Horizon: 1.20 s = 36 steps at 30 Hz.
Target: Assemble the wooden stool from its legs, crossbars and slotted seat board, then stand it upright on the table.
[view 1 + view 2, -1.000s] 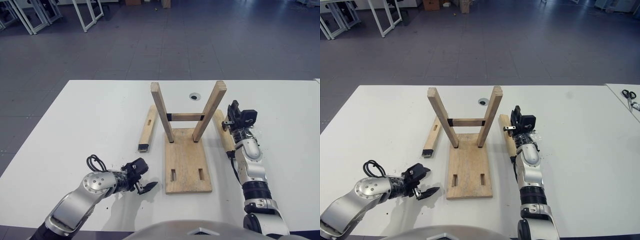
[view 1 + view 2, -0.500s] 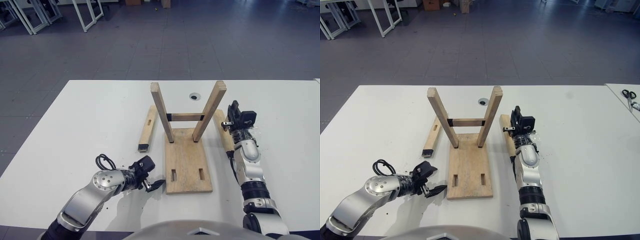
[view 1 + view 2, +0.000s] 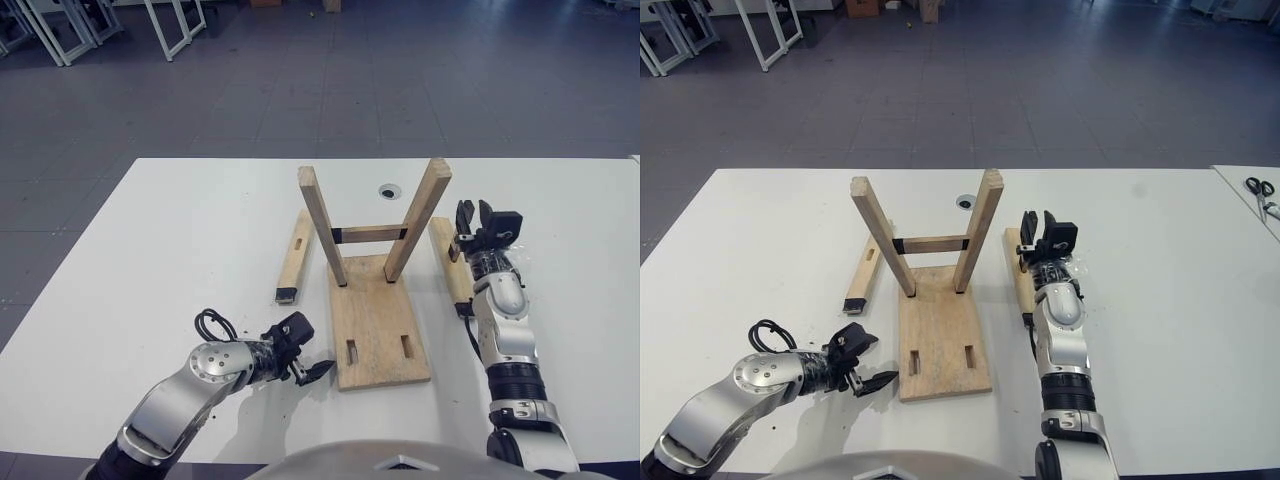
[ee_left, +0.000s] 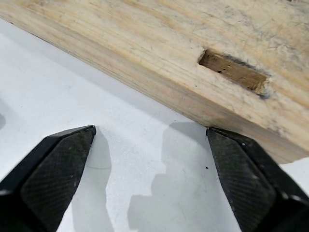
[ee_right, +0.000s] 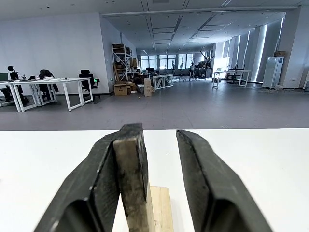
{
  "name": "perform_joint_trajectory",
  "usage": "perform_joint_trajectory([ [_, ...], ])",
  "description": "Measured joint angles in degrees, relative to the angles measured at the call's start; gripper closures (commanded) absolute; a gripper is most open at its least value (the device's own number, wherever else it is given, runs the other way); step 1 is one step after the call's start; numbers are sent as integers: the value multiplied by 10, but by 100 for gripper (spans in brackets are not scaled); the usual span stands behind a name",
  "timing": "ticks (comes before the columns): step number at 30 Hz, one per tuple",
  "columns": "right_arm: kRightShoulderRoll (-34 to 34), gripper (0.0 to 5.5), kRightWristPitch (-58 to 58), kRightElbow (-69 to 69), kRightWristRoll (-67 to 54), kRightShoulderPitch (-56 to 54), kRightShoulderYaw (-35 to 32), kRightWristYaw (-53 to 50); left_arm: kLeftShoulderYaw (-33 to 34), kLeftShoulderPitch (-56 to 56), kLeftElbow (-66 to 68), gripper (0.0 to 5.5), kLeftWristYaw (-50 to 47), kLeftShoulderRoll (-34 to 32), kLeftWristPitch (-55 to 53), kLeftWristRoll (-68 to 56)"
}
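The slotted seat board [image 3: 378,320] lies flat mid-table, with two legs [image 3: 322,225] standing in its far slots, joined by a crossbar [image 3: 372,234]. One loose leg [image 3: 295,255] lies to the board's left, another [image 3: 447,262] to its right. My left gripper [image 3: 305,373] is open at the board's near left corner [image 4: 270,140], and one fingertip [image 4: 227,145] touches that corner. My right gripper [image 3: 476,215] is open over the far end of the right leg [image 5: 129,179], and a short crossbar standing in that leg rests against one finger [image 5: 91,193].
A round cable hole [image 3: 388,191] sits in the white table [image 3: 180,250] behind the stool parts. Scissors [image 3: 1260,190] lie on a neighbouring table at the far right. Bare table surface extends to the left and right of the parts.
My left gripper moved right to the board's near corner, and the board's near end shifted slightly right. My right gripper rose a little and opened over the right leg.
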<state>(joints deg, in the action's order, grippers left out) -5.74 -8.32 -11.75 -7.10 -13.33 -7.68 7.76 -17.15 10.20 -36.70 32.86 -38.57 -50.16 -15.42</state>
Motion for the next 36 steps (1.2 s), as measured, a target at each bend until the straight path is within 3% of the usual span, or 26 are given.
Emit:
perform_joint_trajectory([
  [4, -12, 318, 89, 100, -2, -17, 3, -9, 2, 6, -4, 125, -7, 3, -3, -1],
  [8, -23, 379, 275, 199, -16, -112, 7, -36, 5, 13, -9, 125, -18, 11, -7, -1],
  [13, -38, 379, 442, 174, -13, -206, 7, -64, 2, 14, -10, 125, -29, 22, -7, 0],
  [19, -38, 379, 428, 161, -19, -314, -11, -79, -4, 13, -3, 125, -32, 24, 4, 1],
  [24, -38, 379, 385, 17, 13, -209, 3, -77, -6, 8, 0, 125, -34, 26, 6, 1],
  [28, -34, 379, 352, -1, 4, -211, -20, -86, -7, 4, 3, 125, -34, 27, 3, 0],
  [32, -29, 379, 329, 111, -47, -266, -67, -98, -7, 4, -2, 125, -34, 27, 3, -1],
  [34, -65, 348, 354, 209, -70, -313, -90, -96, -6, 7, -6, 125, -36, 29, 1, -1],
  [36, -109, 314, 415, 310, -90, -275, -107, -81, -5, 18, -13, 125, -42, 34, -6, -2],
])
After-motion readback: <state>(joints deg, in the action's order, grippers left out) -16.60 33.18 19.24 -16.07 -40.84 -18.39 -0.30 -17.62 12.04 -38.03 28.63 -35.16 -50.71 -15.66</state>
